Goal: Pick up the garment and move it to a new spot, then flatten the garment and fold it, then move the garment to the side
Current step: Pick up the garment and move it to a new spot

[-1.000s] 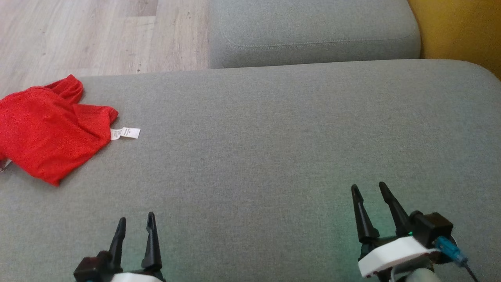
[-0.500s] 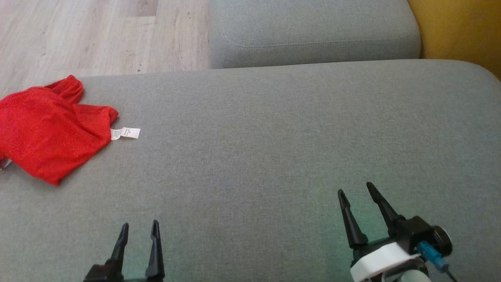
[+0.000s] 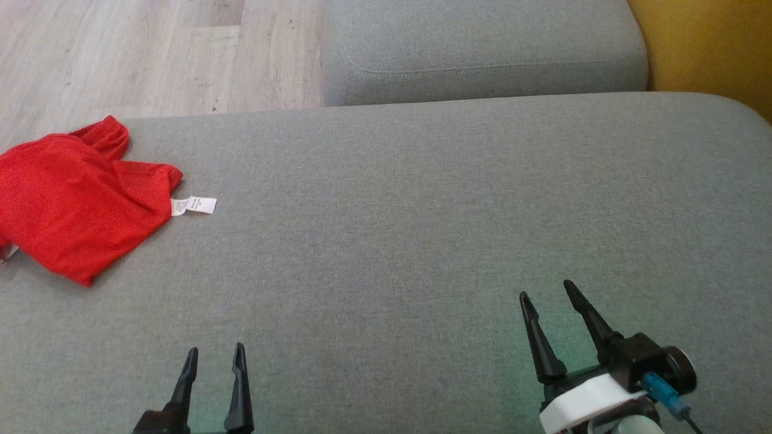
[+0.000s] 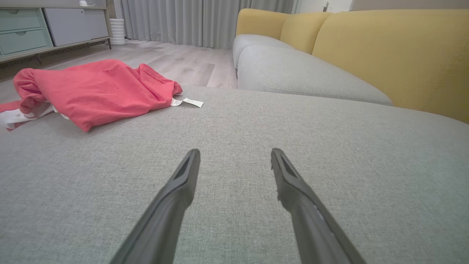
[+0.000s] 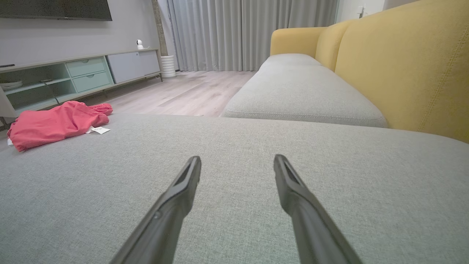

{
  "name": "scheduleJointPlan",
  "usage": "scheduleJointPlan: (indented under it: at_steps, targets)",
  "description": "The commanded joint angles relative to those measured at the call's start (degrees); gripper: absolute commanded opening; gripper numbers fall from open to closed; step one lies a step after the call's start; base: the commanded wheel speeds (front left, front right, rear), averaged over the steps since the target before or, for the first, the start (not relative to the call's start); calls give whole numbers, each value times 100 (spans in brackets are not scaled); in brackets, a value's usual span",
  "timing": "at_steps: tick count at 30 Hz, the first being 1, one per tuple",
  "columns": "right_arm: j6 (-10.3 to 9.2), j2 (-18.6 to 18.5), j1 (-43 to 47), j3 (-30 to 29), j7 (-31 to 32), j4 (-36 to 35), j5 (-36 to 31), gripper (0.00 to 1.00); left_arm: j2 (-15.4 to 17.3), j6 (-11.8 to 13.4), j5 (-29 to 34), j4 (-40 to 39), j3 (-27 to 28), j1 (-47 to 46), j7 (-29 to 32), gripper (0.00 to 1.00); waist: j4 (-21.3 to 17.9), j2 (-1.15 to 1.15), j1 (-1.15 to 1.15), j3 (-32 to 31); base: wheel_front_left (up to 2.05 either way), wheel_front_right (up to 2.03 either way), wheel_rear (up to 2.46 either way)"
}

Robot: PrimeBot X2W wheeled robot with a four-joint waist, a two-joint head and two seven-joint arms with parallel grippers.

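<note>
The left gripper point(image 3: 216, 351) sits at the near edge of the grey seat cushion point(image 3: 422, 211), its two dark fingers spread apart with nothing between them. The right gripper point(image 3: 546, 290) is farther along that near edge toward the right, also spread and empty. Both point across bare upholstery.

The red garment point(image 3: 72, 205) lies in a loose heap at the cushion's left edge, reaching up to the far-left corner where the wooden floor point(image 3: 151, 54) begins. A white label point(image 3: 193, 205) sticks out of its right side onto the fabric. The left wrist view shows a paler, whitish part at the heap's far-left end, though what it is I cannot tell.

The garment looks light, thin and limp — likely to sag, bunch and drag on the textured cushion rather than slide. A pinch on a doubled hem or a gathered ridge should hold better than one on a single layer. The label seems too flimsy to lift by. The left gripper is much the nearer, and the pointed near corner of the heap is probably its easiest first hold.
</note>
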Motion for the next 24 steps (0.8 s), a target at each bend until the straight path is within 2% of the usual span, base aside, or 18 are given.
scheduleJointPlan:
  at_steps: [1, 14, 18, 24]
  targets:
    - [24, -48, -233, 99, -69, -166, 5, 100, 74, 29, -46, -164, 132, -227, -71, 100, 2, 0, 0, -4, 0, 0, 0]
    - [24, -48, -208, 37, -69, -182, 48, 100, 109, 62, -100, -194, 91, -244, -69, 100, 88, 0, 0, -45, 0, 0, 0]
    - [24, -48, -144, -24, -69, -234, 75, 100, 133, 86, -103, -227, 84, -269, -66, 100, 353, 0, 0, -69, 0, 0, 0]
    - [24, -48, -112, -42, -69, -262, 109, 100, 186, 143, -105, -363, 91, -265, -39, 100, 974, 0, 0, -110, 0, 0, 0]
